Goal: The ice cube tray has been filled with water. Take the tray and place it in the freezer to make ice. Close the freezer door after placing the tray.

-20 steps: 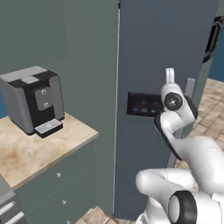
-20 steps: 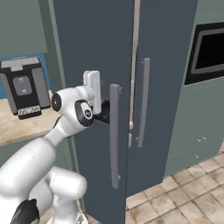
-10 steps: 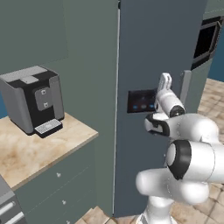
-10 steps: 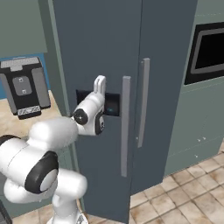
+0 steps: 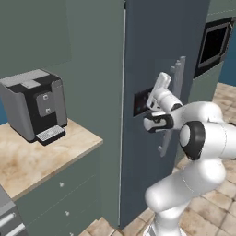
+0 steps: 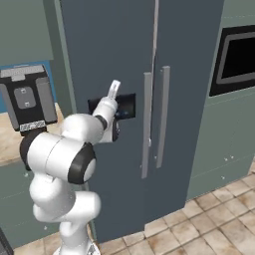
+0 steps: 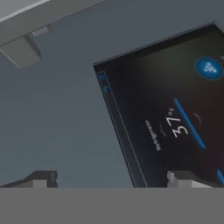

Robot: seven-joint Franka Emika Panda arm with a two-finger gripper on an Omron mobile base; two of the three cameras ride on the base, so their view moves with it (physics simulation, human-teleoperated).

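The freezer (image 5: 152,41) is nearly shut, so its inside is hidden. Its door (image 6: 107,55) stands out a little from the twin door (image 6: 191,74). My gripper (image 5: 161,83) (image 6: 114,90) points up and into the freezer door, at the black dispenser panel (image 5: 140,101) (image 6: 127,105). In the hand view the panel (image 7: 175,118) is very close, and the gripper (image 7: 113,179) is open with nothing between its fingertips (image 7: 43,178). The door's long grey bar handle (image 6: 146,124) (image 5: 164,140) runs just right of the hand. The ice cube tray is out of view.
A grey coffee machine (image 5: 34,106) (image 6: 27,102) stands on the marble counter (image 5: 41,156) left of the fridge. A black-windowed wall oven (image 5: 214,44) (image 6: 238,60) sits to the right. Tiled floor (image 6: 199,224) lies in front.
The freezer door has swung from wider ajar to nearly shut, my hand staying at the dispenser panel. My arm has folded in closer.
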